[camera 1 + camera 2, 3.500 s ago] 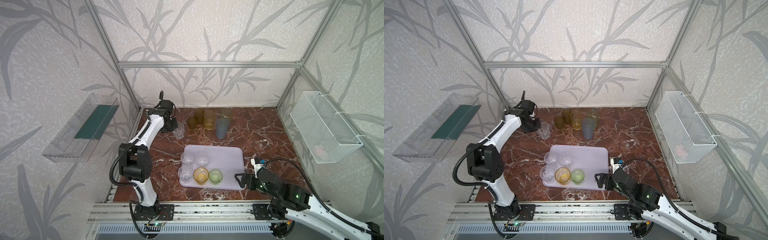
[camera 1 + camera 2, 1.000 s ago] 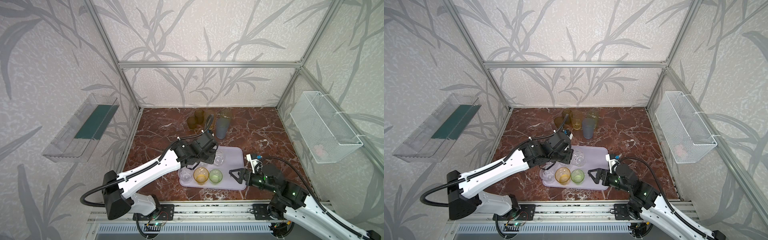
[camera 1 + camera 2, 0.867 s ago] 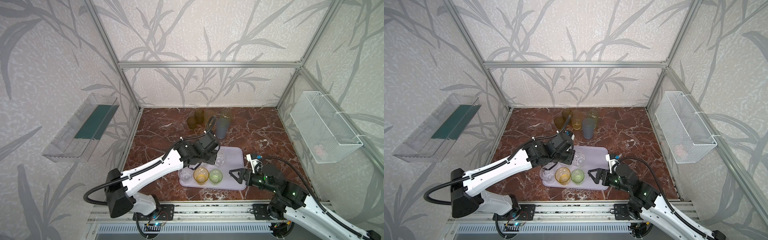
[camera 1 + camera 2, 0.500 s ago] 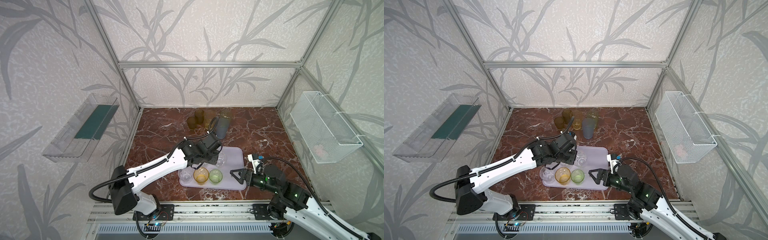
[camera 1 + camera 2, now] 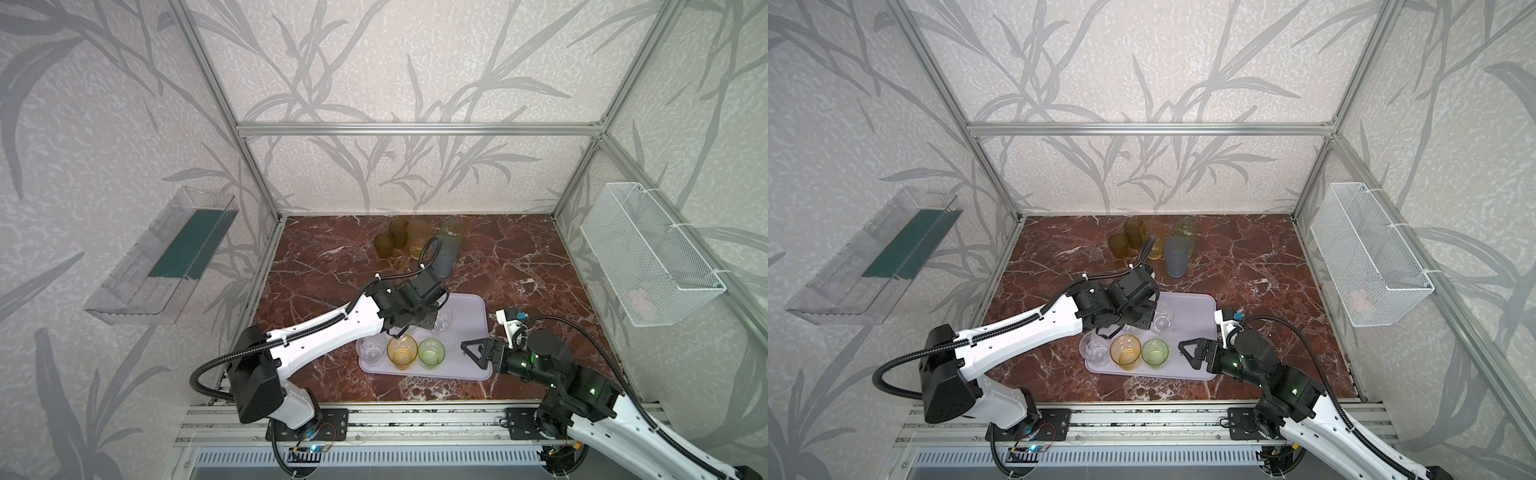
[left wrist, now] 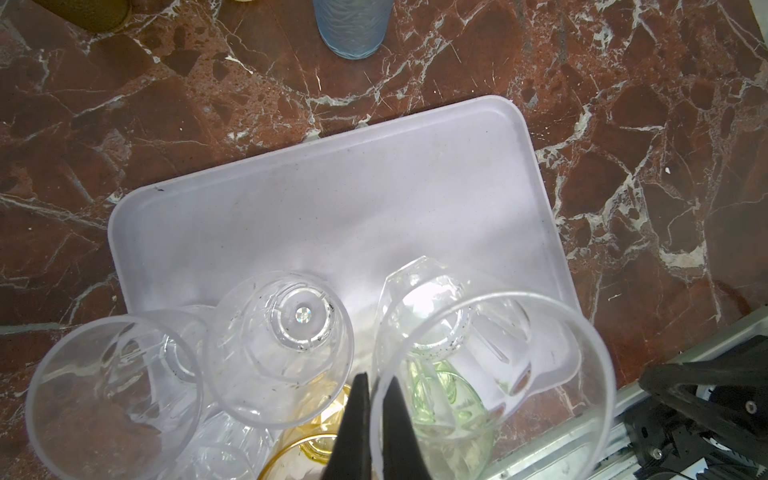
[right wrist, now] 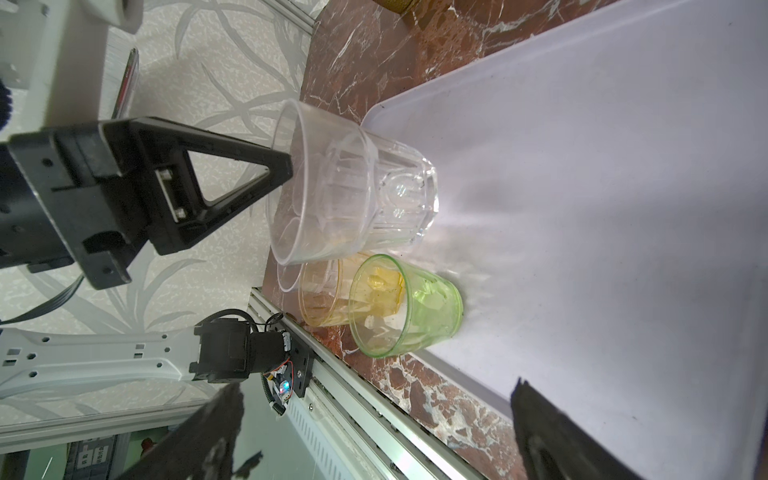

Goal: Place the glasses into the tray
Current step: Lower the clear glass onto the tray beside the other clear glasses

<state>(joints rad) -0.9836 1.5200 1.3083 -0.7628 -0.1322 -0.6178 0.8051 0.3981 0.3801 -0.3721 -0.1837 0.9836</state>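
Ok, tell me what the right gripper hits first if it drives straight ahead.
Probably the green glass on the tray: the open right gripper points at it, though height is unclear.

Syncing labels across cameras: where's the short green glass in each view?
Top view: green glass on the tray, rightmost in the near row.
Top view: same spot.
Left wrist: green glass seen through the gripped clear glass.
Right wrist: green glass in front of the amber glass.
Shared landmark: amber glass, beside it in every view.
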